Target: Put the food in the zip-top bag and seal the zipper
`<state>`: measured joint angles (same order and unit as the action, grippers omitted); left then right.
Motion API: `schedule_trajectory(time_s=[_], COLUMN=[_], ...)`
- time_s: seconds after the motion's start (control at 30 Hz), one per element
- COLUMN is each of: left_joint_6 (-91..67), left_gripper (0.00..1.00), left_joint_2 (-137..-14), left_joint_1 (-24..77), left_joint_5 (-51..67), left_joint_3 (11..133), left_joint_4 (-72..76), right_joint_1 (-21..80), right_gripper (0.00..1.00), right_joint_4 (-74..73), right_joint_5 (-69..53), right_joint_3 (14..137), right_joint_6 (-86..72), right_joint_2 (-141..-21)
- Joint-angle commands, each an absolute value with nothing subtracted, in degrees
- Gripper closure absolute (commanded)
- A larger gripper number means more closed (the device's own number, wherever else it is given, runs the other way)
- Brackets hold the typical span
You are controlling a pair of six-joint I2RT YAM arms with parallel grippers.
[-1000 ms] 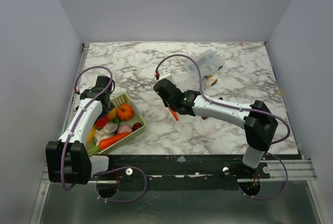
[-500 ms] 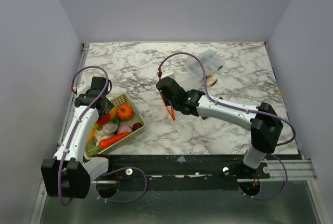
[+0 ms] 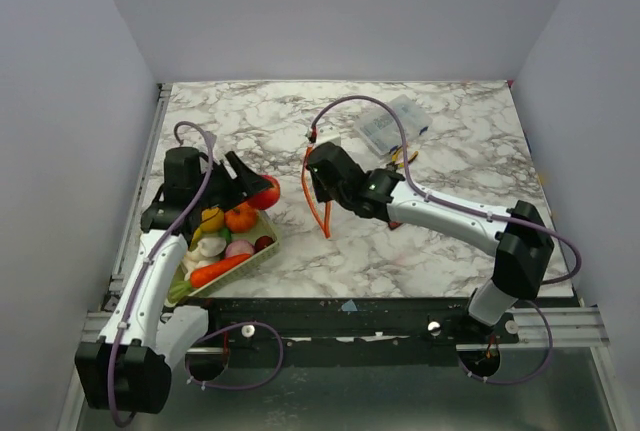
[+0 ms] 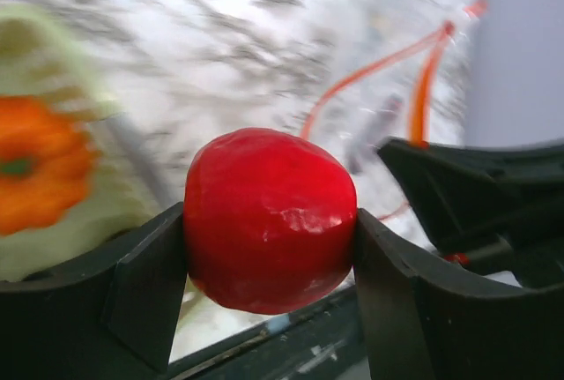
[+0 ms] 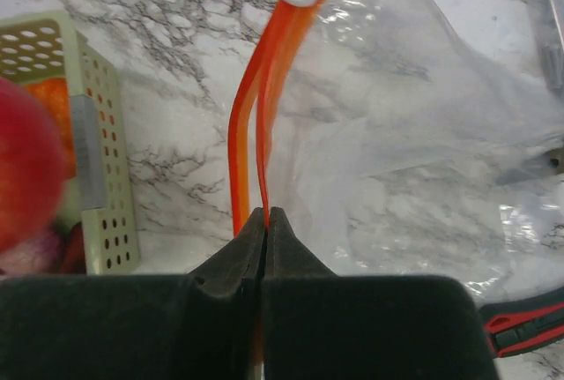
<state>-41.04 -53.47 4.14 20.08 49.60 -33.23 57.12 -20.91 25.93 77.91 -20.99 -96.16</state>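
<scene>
Top external view: our left jaws have lifted from the basket clamping a red fruit; our right jaws, shut on the zipper, hold the bag up nearby, seemingly ready for loading.

You have marble table: green mesh basket near left edge, clear packet toward far edge, zip-top bag mid-table.
</scene>
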Motion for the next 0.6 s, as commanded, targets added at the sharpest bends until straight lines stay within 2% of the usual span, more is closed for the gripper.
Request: schedule_trajectory(time_s=[0.0, 0.2, 0.57], left_joint_6=[-47.5, -47.3, -45.7], left_gripper=[1.0, 1.0, 1.0], left_joint_2=[-54.9, -58.3, -58.6], left_joint_1=[8.0, 16.2, 18.5], left_joint_5=[53.6, 51.4, 41.8], left_joint_3=[40.5, 40.0, 37.7], left_joint_4=[1.6, 9.4, 7.4], right_joint_1=[55.8, 54.0, 50.1], right_gripper=[1.0, 1.0, 1.0], right_joint_4=[-22.0, -21.3, -18.5], right_joint_5=[19.4, 12.1, 1.2], right_joint_3=[80.3, 79.7, 77.4], right_joint_6=[-24.5, -28.1, -37.0], right_joint_2=[-92.3, -89.3, -84.6])
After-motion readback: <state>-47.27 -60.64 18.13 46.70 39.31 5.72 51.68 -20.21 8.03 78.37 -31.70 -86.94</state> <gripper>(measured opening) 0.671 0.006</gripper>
